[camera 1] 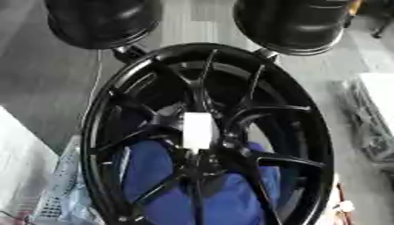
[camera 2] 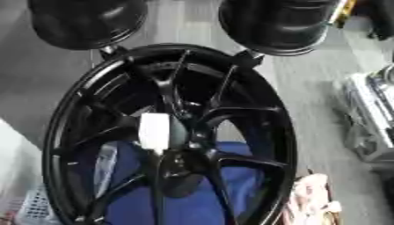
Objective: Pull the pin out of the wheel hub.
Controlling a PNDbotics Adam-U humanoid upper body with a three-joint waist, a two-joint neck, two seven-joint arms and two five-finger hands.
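Note:
A large black multi-spoke wheel fills both views, seen face-on from above. At its hub a white, blocky pin stands out of the centre, with nothing touching it. Two bulky black rounded wheel rims stand at the upper corners, left and right. By each is a small dark part at the wheel's top rim. My left hand and my right hand are both out of view.
Blue cloth lies behind the lower spokes. A white mesh basket sits at the lower left and a pale metal rack at the right. Pink cloth lies by the rim's lower right. Grey floor surrounds the wheel.

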